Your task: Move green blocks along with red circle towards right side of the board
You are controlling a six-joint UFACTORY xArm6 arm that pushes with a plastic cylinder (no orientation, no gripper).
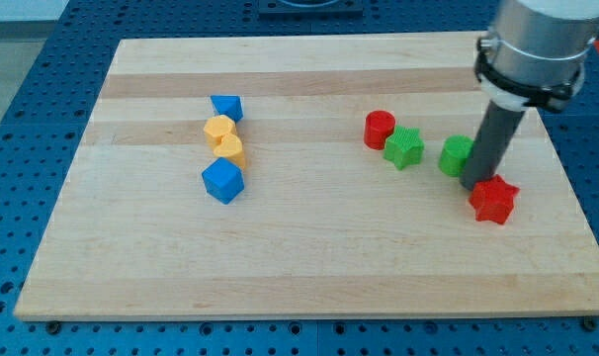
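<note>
The red circle [380,130] sits right of the board's middle. A green star [404,148] touches its lower right side. A second green block [455,156], shape partly hidden by the rod, lies further to the view's right. My tip [474,185] rests on the board just right of that green block and at the upper left of a red star [494,200].
At the view's left of the wooden board [309,267] stands a column of blocks: a small blue block [225,107], a yellow hexagon [218,129], a yellow block [230,149] and a blue cube [222,182]. The arm's grey body [532,49] hangs over the top right.
</note>
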